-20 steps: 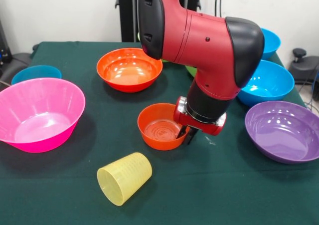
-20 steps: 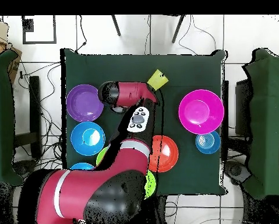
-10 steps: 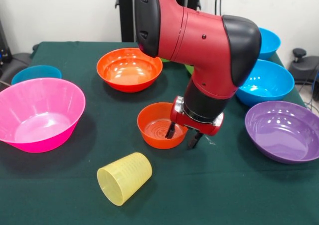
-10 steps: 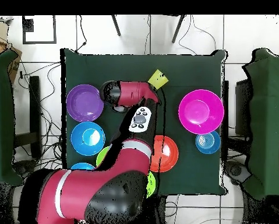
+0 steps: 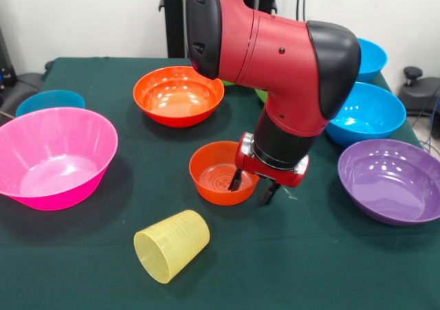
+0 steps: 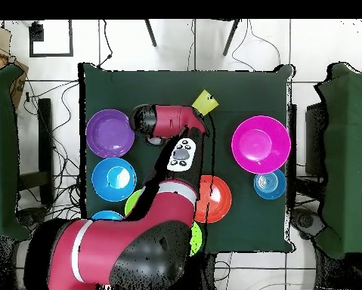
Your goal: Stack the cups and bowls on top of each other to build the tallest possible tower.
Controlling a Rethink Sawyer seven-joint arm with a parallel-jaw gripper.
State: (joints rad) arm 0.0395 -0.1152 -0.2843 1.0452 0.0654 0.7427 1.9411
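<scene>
My gripper (image 5: 251, 187) is open and low over the right rim of the small orange bowl (image 5: 216, 176) at the table's middle. One finger is inside the bowl and the other outside it. The pale-yellow cup (image 5: 172, 245) lies on its side in front of that bowl, mouth toward the camera; overhead the cup (image 6: 205, 102) shows near the far edge. The big pink bowl (image 5: 53, 157) stands at the left and the larger orange bowl (image 5: 179, 95) behind. No tower is in view; every bowl stands singly.
A purple bowl (image 5: 390, 181) sits at the right, with two blue bowls (image 5: 366, 113) (image 5: 371, 57) behind it. A third blue bowl (image 5: 49, 102) is at the far left. A lime green bowl (image 6: 134, 202) peeks out beside the arm. The arm's bulk hangs over the table's centre.
The gripper has opened: a second ago its fingers were together at the small orange bowl's right rim, now they straddle it. The arm shifted slightly left. The bowls and cup have not moved.
</scene>
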